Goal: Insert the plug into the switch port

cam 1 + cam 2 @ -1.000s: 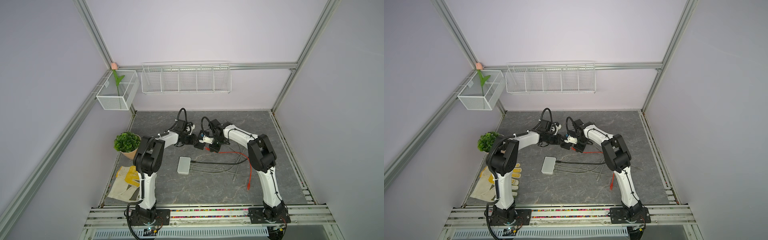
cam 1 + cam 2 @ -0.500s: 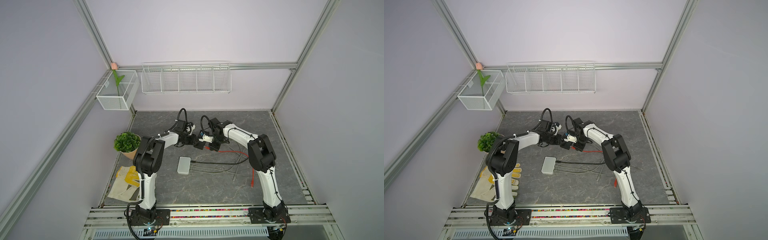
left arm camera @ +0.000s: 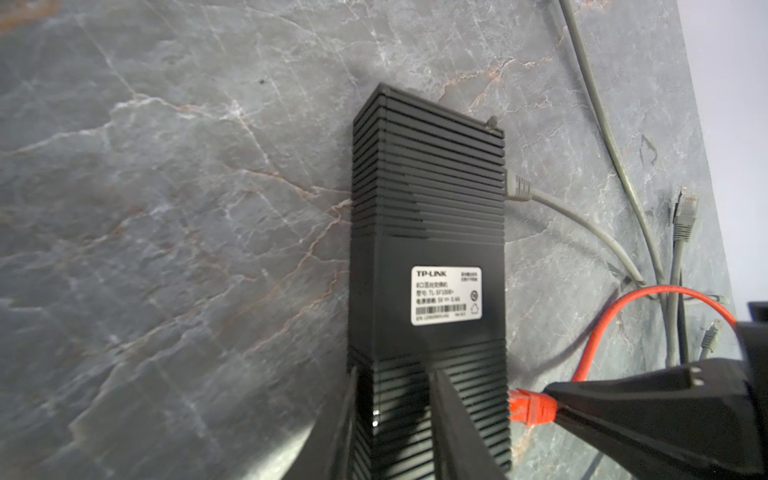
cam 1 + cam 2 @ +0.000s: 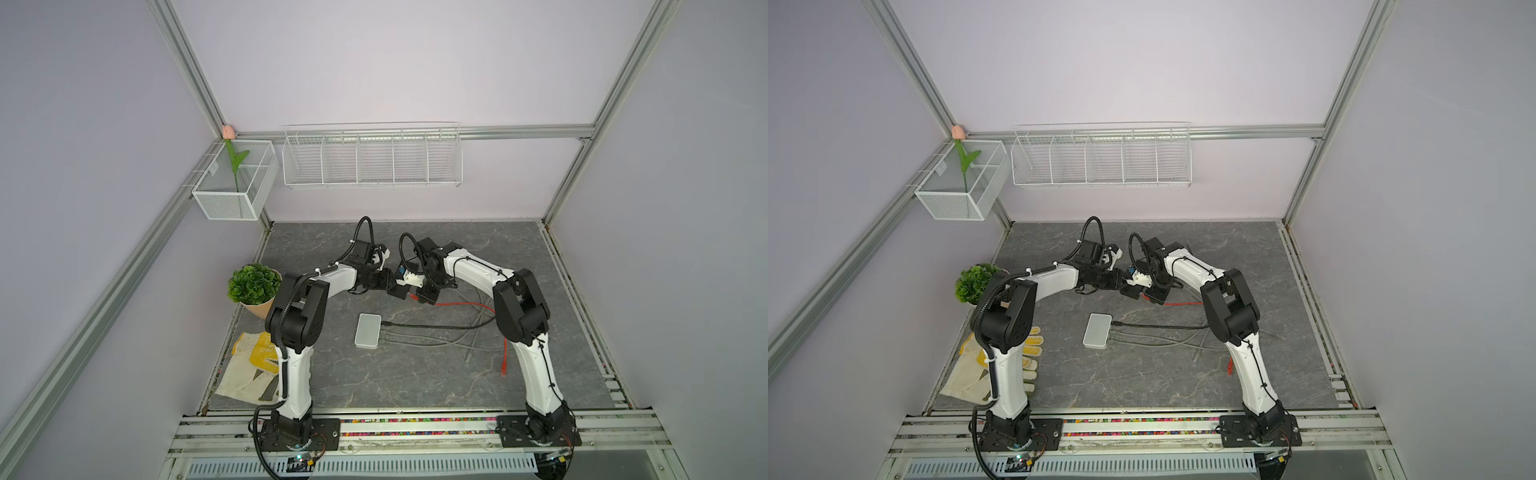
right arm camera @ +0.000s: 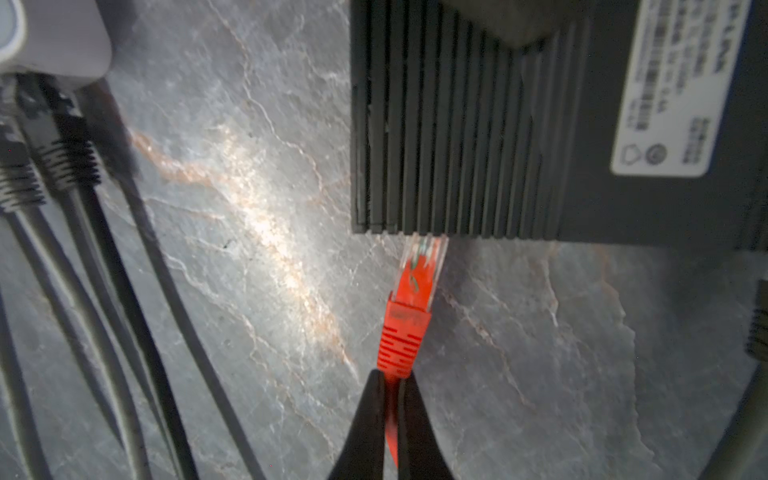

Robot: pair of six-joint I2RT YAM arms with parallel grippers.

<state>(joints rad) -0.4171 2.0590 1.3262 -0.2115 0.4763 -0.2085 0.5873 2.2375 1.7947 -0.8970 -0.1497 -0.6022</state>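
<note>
Looks like a robotics lab cell: boxed in by aluminium framing [image 4: 519,132] and plain lilac panels [image 4: 374,62], fitted with a left arm [image 4: 297,374] and a right arm [image 4: 536,370] on a base rail [image 4: 415,424] at 6 o'clock, hung with a mesh box [image 4: 226,203] at 10 and a wire rack [image 4: 372,166] at 12 o'clock.

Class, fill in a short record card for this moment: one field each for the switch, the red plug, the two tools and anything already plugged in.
switch: black ribbed plastic network switch, flat on the grey marbled tabletop, label up
plug: clear-tipped red plug, tip at the switch's port edge, not yet seated
right tool: shut on the red cable just behind the plug
left tool: fingers apart over the switch's end; grip unclear
already plugged in: grey plug on the same side of the switch
</note>
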